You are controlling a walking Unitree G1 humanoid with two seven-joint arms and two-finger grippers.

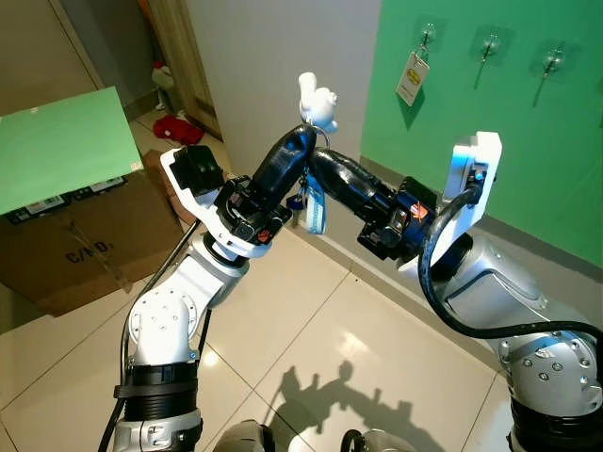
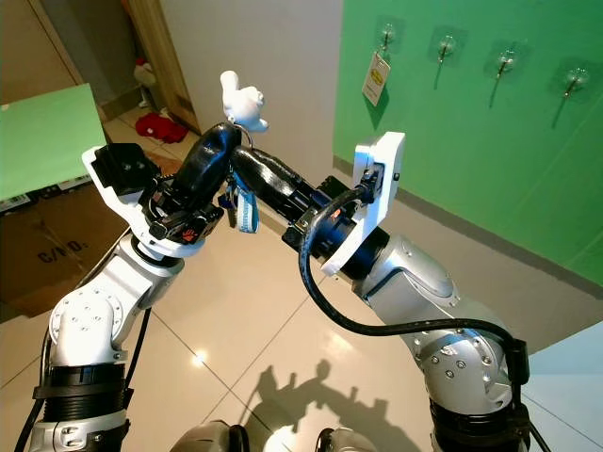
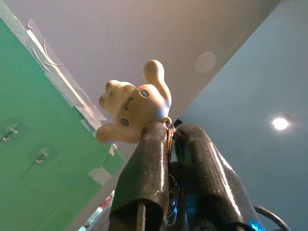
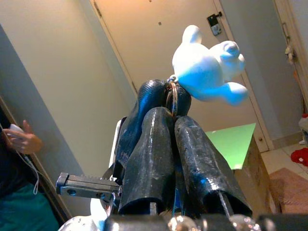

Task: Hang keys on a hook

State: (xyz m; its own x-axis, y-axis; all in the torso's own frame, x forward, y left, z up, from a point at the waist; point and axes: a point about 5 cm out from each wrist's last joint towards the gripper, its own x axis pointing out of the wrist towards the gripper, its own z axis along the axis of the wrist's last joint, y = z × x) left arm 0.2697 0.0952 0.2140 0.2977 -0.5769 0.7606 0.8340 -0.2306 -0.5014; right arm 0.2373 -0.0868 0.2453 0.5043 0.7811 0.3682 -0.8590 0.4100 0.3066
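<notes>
Green wall (image 1: 528, 151) with hooks (image 1: 426, 36), tiled floor (image 1: 311, 320); both end effectors (image 1: 309, 151) closed on the keys (image 1: 311, 202).

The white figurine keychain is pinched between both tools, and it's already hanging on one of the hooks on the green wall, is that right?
Not quite. The white figurine keychain is pinched between the left tool and the right tool, but it is not on a hook. The left eye view shows it held well short of the wall hooks; a yellow tag hangs from one hook.

Silver arms, white wrist brackets, black cables, glossy black finger pairs
</notes>
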